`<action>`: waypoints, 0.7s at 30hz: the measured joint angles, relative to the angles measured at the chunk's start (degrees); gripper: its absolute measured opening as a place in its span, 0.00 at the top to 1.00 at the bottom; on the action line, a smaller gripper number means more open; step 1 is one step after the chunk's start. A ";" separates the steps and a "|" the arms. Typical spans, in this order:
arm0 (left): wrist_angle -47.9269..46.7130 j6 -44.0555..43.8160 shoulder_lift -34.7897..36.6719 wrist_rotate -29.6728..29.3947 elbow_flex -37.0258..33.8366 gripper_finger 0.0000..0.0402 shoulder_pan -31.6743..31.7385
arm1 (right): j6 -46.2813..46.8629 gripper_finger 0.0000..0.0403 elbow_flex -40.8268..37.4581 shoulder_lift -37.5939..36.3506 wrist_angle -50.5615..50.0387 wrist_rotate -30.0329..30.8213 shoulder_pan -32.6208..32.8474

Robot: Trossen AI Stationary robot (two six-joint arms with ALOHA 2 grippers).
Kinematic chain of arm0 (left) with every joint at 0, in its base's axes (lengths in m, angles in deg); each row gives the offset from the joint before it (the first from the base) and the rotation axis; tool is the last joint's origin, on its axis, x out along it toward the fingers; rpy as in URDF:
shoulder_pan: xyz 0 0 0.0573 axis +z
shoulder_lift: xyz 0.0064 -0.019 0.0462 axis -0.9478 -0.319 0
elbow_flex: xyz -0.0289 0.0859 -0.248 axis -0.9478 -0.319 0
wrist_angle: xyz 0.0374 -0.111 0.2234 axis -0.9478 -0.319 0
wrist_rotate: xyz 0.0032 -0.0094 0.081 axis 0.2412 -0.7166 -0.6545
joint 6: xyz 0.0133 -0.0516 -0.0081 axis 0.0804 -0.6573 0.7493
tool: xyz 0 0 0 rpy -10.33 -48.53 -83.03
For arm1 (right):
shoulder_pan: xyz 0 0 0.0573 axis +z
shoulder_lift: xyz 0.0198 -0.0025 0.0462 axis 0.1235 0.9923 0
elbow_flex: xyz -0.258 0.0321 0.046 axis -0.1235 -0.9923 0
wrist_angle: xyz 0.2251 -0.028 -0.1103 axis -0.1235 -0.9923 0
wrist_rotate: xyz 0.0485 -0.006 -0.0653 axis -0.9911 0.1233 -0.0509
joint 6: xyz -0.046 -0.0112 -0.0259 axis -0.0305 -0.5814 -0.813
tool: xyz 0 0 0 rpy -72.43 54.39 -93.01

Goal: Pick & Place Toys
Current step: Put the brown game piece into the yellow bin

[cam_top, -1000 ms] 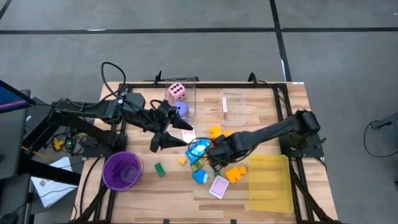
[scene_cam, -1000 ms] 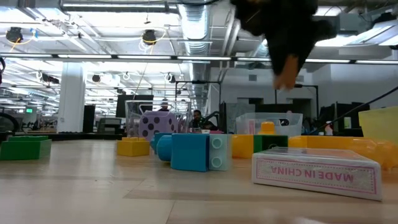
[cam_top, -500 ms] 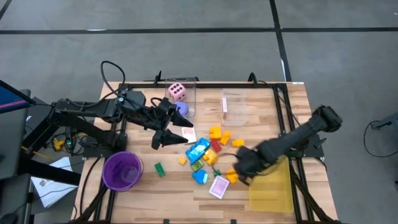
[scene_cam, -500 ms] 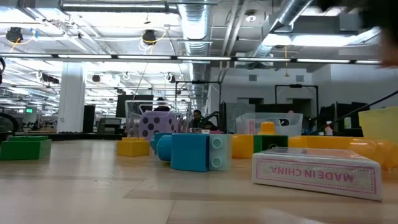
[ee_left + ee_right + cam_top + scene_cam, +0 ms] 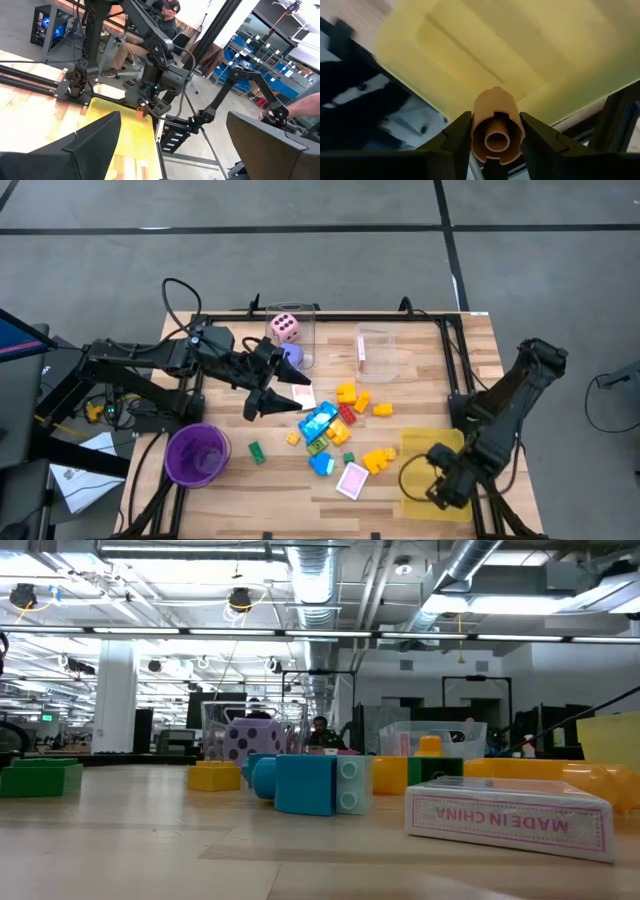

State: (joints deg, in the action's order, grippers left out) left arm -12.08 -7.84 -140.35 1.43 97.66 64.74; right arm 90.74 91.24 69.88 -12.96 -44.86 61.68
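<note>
Loose toys lie heaped at mid-table: blue, yellow, orange, red and green blocks, plus a pink-white card. In the low view a blue block and the card box rest flat on the wood. A pink die sits in a clear box at the far side. My right gripper hangs over the yellow tray, shut on an orange round block. My left gripper hovers open left of the heap, holding nothing. My right gripper pinches the orange round block by its curved sides between its two fingers. The fingers point steeply down. The block's hollow end faces the wrist camera, and the block hangs clear above the near part of the yellow tray.
A purple cup stands at the near left. A second clear box sits at the far middle. A lone green block lies between the cup and the heap. The left wrist view shows the right arm over the tray.
My right gripper has swung from the heap toward the table's right and near edges, carrying the orange block and turning as it went; it now stands over the yellow tray and has left the low view. The heap has stayed put.
</note>
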 joint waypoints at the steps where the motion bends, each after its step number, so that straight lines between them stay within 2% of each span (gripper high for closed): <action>1: 0.00 0.00 0.00 0.00 0.00 0.10 0.00 | -0.09 0.67 0.00 1.01 0.03 -0.62 0.84; 5: 0.00 -0.04 0.00 0.00 0.00 0.10 0.70 | -2.59 0.67 -0.03 5.24 1.17 -3.28 2.99; 10: 0.00 -1.08 0.00 -0.28 0.00 0.10 1.86 | -2.78 0.67 -0.04 8.68 5.26 -3.19 5.46; 21: 0.00 -1.93 0.00 -0.94 0.00 0.10 2.32 | -2.78 0.67 -0.02 13.17 6.07 -1.05 10.88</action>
State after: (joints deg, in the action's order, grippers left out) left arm -12.08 -9.77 -140.35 0.49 97.66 67.06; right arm 87.95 91.22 83.04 -6.90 -45.90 72.56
